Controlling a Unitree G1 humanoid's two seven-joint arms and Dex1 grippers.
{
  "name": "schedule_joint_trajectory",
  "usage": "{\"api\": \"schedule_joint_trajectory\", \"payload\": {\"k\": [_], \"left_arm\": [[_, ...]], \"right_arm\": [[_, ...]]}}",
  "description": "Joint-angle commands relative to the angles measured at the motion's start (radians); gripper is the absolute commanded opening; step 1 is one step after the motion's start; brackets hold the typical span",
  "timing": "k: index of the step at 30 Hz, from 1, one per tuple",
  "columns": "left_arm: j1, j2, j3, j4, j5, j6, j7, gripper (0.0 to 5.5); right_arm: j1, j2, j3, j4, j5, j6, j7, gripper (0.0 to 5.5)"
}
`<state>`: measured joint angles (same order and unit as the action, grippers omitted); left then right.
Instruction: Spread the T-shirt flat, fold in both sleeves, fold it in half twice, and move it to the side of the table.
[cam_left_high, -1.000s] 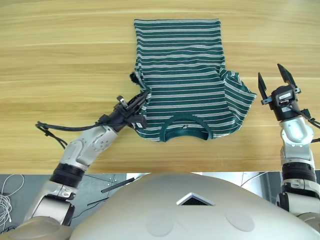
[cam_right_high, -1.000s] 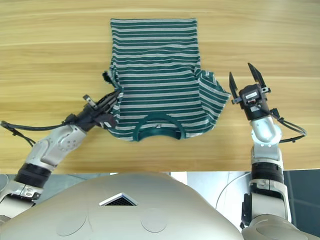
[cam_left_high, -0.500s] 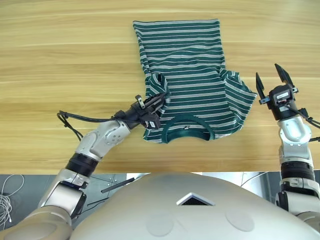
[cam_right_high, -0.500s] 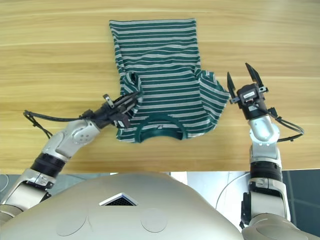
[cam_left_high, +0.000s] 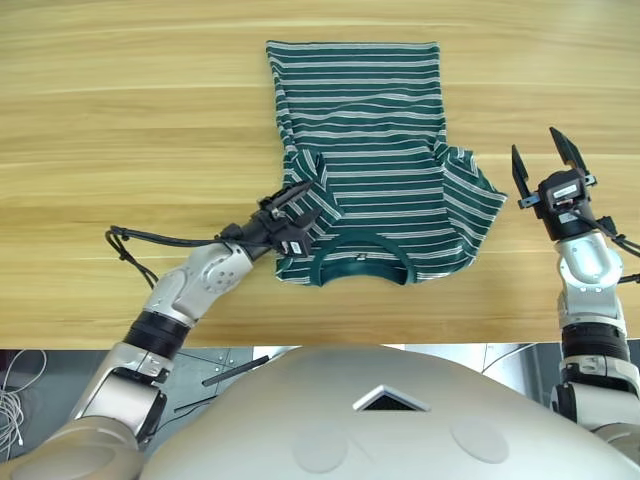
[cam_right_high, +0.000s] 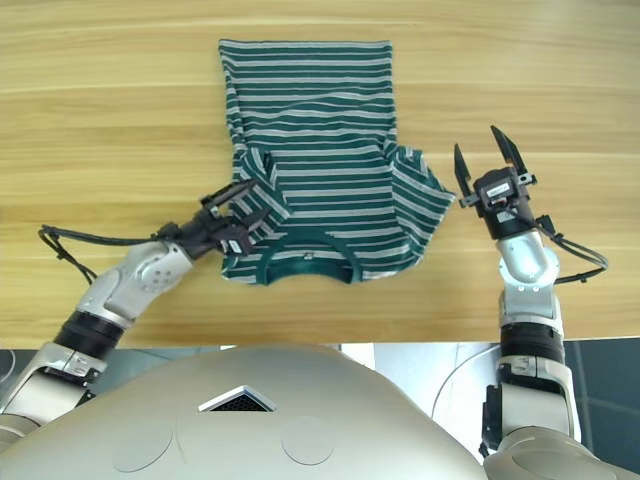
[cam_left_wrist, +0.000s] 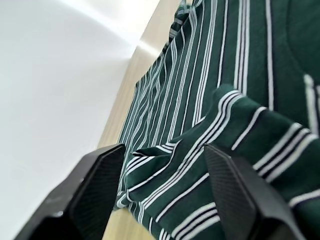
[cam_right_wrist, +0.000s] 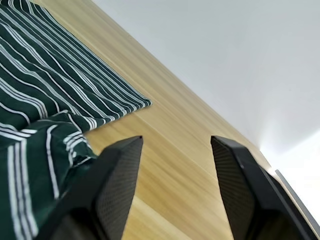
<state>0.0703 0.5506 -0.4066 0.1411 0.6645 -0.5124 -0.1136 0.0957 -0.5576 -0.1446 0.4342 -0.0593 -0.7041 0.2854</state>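
Wooden table (cam_left_high: 120, 100) with green striped T-shirt (cam_left_high: 370, 140) lying mid-table, collar nearest the robot, hem on the far side. Left sleeve (cam_left_high: 305, 175) folded in over the body; right sleeve (cam_left_high: 470, 195) rumpled and sticking out sideways. Left hand (cam_left_high: 308, 200) at the folded sleeve, fingers spread apart, gripping nothing; hard to tell whether the tips touch the cloth. Right hand (cam_left_high: 536, 145) just beside the right sleeve, apart from it, fingers wide open and holding nothing. Shoulder edge under left hand partly hidden.

Green striped T-shirt (cam_left_high: 375, 170) on table, left sleeve folded in.
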Motion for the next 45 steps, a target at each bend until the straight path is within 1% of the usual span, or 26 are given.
{"api": "schedule_joint_trajectory", "payload": {"k": [1, 2, 4, 6, 8, 9, 11, 14, 16, 18, 22, 27, 35, 38, 42, 45], "left_arm": [[0.083, 0.069, 0.029, 0.028, 0.033, 0.073, -0.020, 2.95], [0.091, 0.065, 0.032, 0.013, 0.024, 0.064, -0.016, 2.95], [0.100, 0.049, 0.039, -0.018, 0.005, 0.048, -0.002, 2.95], [0.094, 0.043, 0.052, -0.035, 0.005, 0.045, 0.018, 2.95], [0.093, 0.038, 0.070, -0.065, -0.009, 0.033, 0.032, 2.95], [0.097, 0.034, 0.078, -0.088, -0.024, 0.025, 0.034, 2.95], [0.105, 0.026, 0.087, -0.125, -0.043, 0.015, 0.037, 2.95], [0.112, 0.032, 0.095, -0.154, -0.056, 0.008, 0.026, 2.95], [0.117, 0.031, 0.096, -0.170, -0.061, 0.002, 0.022, 2.95], [0.115, 0.025, 0.098, -0.186, -0.066, -0.003, 0.022, 2.95], [0.110, 0.015, 0.119, -0.211, -0.062, -0.023, 0.053, 2.95], [0.105, -0.016, 0.141, -0.225, -0.065, -0.050, 0.099, 2.95], [0.103, -0.028, 0.145, -0.215, -0.053, -0.055, 0.102, 2.95], [0.100, -0.031, 0.143, -0.212, -0.054, -0.055, 0.098, 2.95], [0.093, -0.034, 0.140, -0.204, -0.055, -0.056, 0.093, 2.95], [0.089, -0.037, 0.136, -0.197, -0.051, -0.055, 0.093, 2.95]], "right_arm": [[0.030, -0.020, 0.028, -0.049, -0.007, -0.023, 0.045, 2.51], [0.041, -0.031, 0.035, -0.062, -0.019, -0.033, 0.054, 2.51], [0.068, -0.076, 0.040, -0.092, -0.152, -0.063, 0.016, 2.51], [0.151, -0.150, -0.010, -0.200, -0.350, -0.058, -0.044, 2.51], [0.297, -0.238, -0.098, -0.319, -0.514, -0.027, -0.061, 2.51], [0.381, -0.267, -0.121, -0.365, -0.551, -0.022, -0.036, 2.51], [0.519, -0.297, -0.128, -0.428, -0.581, -0.008, 0.019, 2.51], [0.615, -0.301, -0.140, -0.529, -0.586, 0.024, 0.056, 2.51], [0.602, -0.294, -0.101, -0.553, -0.589, 0.036, 0.067, 2.51], [0.545, -0.277, -0.041, -0.532, -0.621, 0.052, 0.059, 2.51], [0.375, -0.239, 0.050, -0.445, -0.705, 0.096, -0.032, 2.51], [0.257, -0.241, 0.115, -0.306, -0.769, 0.133, -0.156, 2.51], [0.209, -0.248, 0.211, -0.267, -0.783, 0.166, -0.219, 2.51], [0.216, -0.248, 0.245, -0.297, -0.780, 0.175, -0.211, 2.51], [0.230, -0.258, 0.267, -0.337, -0.774, 0.194, -0.204, 2.51], [0.213, -0.260, 0.288, -0.312, -0.784, 0.203, -0.220, 2.51]]}}
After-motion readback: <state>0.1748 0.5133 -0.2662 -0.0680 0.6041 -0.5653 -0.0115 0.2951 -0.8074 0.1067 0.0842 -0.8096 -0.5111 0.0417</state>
